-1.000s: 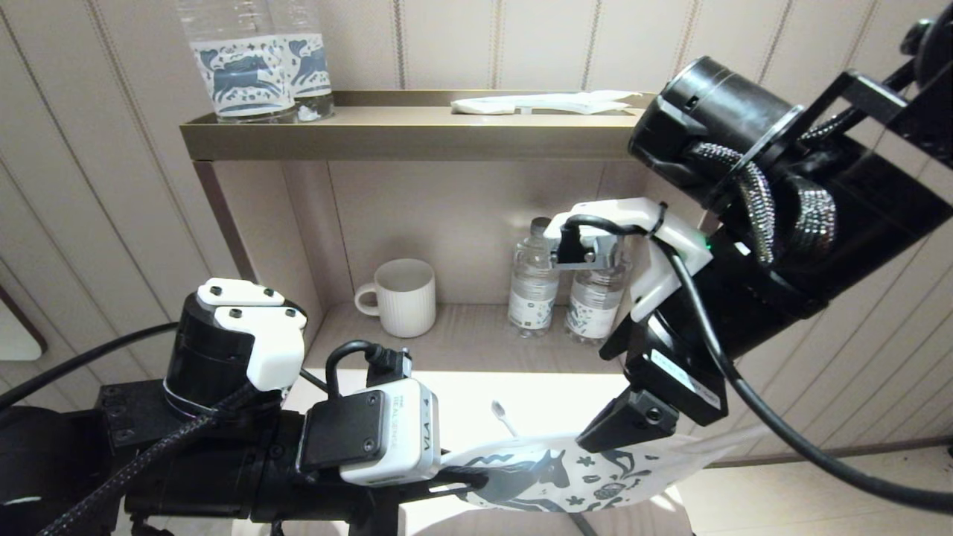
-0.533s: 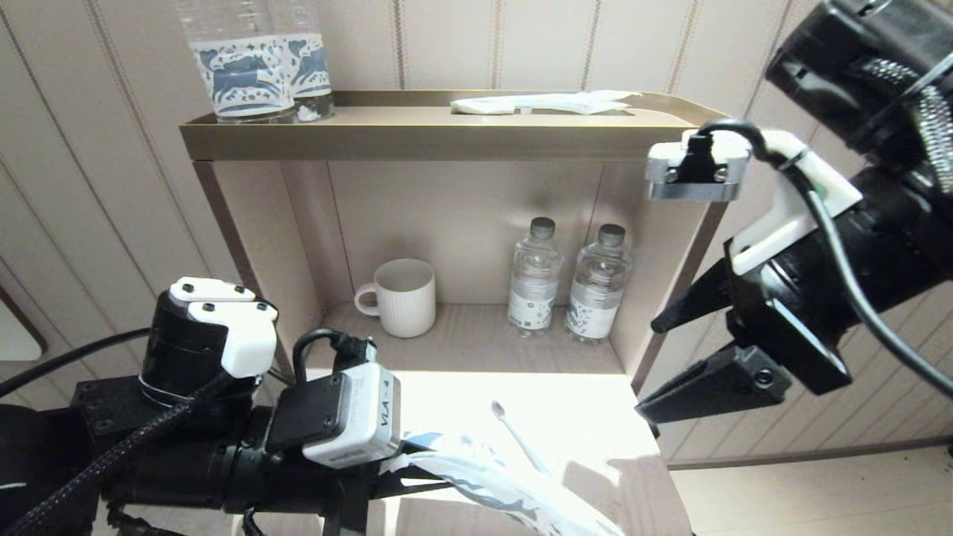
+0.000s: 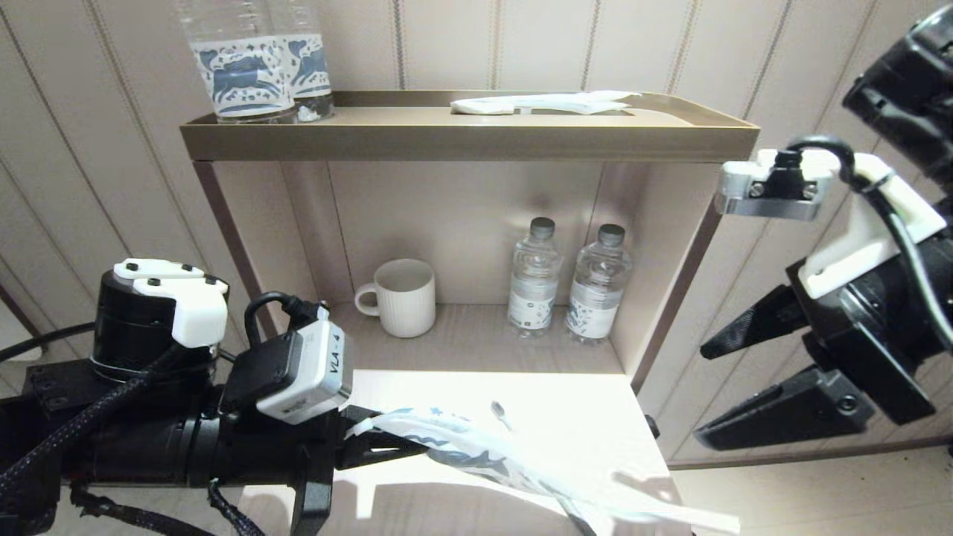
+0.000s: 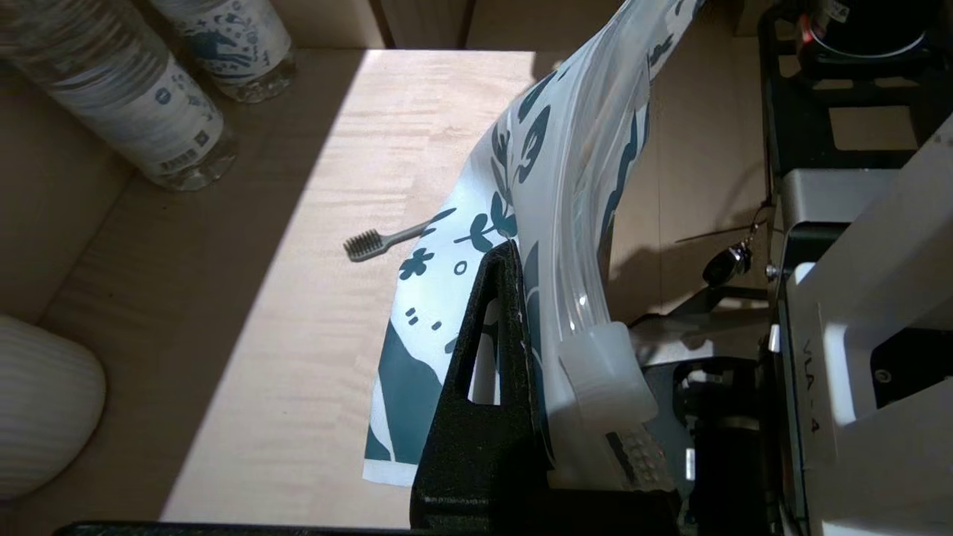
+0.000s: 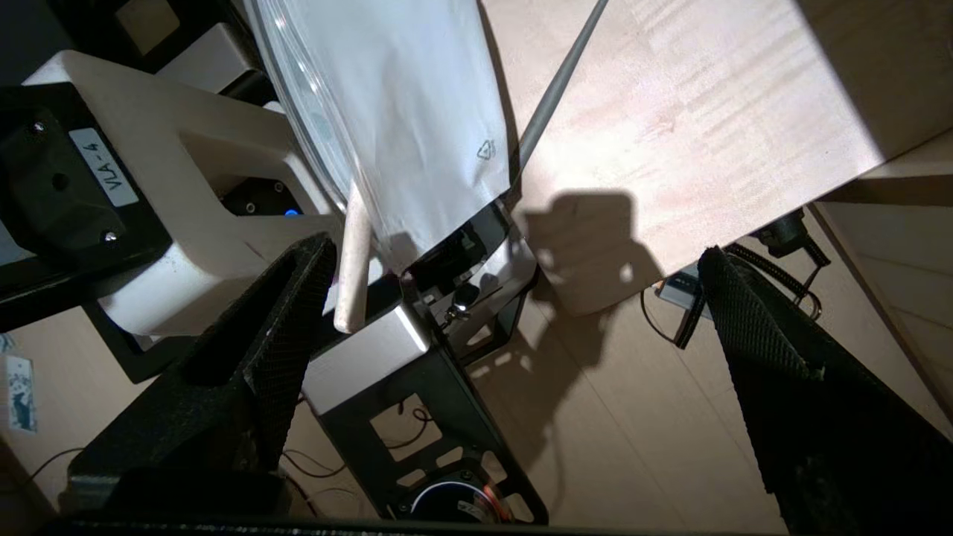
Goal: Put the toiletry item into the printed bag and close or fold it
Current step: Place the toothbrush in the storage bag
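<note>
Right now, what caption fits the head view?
Left gripper holds the horse-print pouch over the toothbrush; right gripper hangs open.

toothbrush (image 3: 500, 414) handle hidden under printed bag (image 3: 476, 447), bag's end cut off

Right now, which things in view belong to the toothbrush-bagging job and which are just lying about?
Job:
- slim grey-handled toothbrush, lying on the table, partly under the bag
- long white pouch printed with a dark blue horse, clamped by the left gripper
- right gripper, fingers open, off to the right

Lying about:
- ribbed white mug
- two small clear bottles
- horse-label bottles on the shelf top
- white wrapped packet
</note>
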Tool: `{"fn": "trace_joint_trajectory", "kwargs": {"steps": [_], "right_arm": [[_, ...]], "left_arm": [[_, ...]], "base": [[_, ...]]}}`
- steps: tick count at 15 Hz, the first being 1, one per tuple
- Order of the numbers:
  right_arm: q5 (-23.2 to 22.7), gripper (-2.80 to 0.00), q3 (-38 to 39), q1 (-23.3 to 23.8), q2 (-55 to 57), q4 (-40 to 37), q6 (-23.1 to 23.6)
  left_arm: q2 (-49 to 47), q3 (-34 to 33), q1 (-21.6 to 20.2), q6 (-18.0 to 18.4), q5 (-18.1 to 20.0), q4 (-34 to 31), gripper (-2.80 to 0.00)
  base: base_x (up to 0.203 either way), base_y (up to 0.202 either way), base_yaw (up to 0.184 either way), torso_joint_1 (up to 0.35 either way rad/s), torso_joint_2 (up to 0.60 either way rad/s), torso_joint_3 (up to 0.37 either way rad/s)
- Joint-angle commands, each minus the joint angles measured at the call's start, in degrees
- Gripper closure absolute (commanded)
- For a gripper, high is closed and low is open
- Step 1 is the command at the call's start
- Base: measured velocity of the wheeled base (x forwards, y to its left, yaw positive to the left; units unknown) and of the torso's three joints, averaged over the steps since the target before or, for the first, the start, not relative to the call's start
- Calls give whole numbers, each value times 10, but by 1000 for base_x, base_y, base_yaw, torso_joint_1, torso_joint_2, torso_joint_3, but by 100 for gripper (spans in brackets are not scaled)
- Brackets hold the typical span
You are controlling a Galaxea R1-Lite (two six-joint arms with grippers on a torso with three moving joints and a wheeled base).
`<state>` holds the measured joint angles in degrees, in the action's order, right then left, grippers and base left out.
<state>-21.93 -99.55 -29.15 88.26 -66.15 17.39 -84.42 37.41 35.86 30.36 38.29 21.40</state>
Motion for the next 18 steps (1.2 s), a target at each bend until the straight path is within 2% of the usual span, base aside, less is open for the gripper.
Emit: {"fn": "trace_joint_trajectory", "kwargs": {"steps": [1, 3, 5, 6, 10, 15, 18], "right_arm": [[-5, -280, 78, 8, -32, 42, 3], [-11, -280, 149, 9, -60, 113, 6], [-28, -280, 189, 18, -88, 171, 8], [-35, 0, 194, 29, -91, 186, 6], [-67, 0, 197, 55, -92, 212, 7], [-66, 0, 201, 82, -91, 213, 10], [-65, 0, 217, 91, -88, 217, 23]], "left_arm": [[-1, 14, -13, -26, 7, 1, 0], [-8, 26, -22, -53, 24, 1, 0], [-13, 29, -31, -54, 25, 1, 0], [-14, 31, -33, -54, 26, 1, 0], [-14, 31, -33, -54, 27, 0, 0], [-14, 33, -33, -56, 27, 1, 0], [-15, 45, -38, -91, 44, 1, 0]], "base": [[0, 0, 0, 0, 0, 0], [0, 0, 0, 0, 0, 0], [0, 0, 0, 0, 0, 0], [0, 0, 0, 0, 0, 0], [0, 0, 0, 0, 0, 0], [0, 0, 0, 0, 0, 0], [0, 0, 0, 0, 0, 0]]}}
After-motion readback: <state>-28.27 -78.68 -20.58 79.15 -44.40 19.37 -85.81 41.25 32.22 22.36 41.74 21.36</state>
